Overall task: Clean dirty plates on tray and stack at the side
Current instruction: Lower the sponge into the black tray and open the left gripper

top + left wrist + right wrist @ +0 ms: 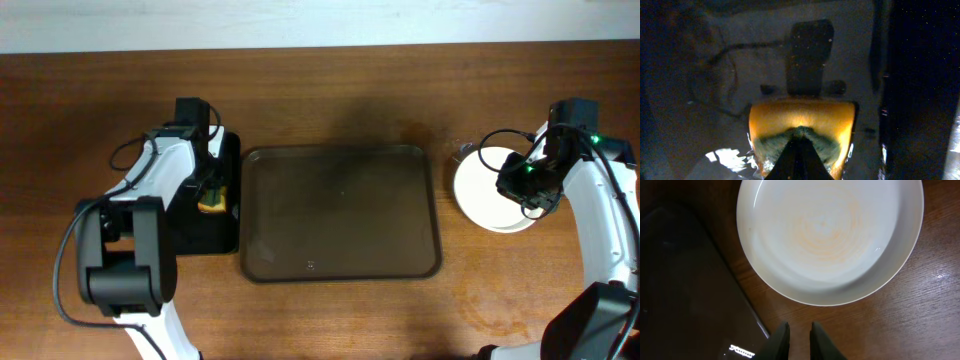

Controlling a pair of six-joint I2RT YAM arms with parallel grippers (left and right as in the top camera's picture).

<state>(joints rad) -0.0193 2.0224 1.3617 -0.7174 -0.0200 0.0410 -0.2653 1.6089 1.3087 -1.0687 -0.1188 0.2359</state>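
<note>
The white plates [485, 188] sit stacked on the table to the right of the dark brown tray [340, 212], which holds nothing. In the right wrist view the top plate [830, 235] has a faint orange smear at its centre. My right gripper [797, 330] hangs over bare wood just beside the plate's rim, its fingers slightly apart and empty; overhead it is above the stack [528, 188]. My left gripper [800, 147] is shut on a yellow-and-green sponge [800, 117] over the small black tray [225, 150].
The small black tray [740, 60] lies along the brown tray's left edge and looks wet. The brown tray's corner [680, 280] is close to the left of my right gripper. Bare wooden table runs along the front and back.
</note>
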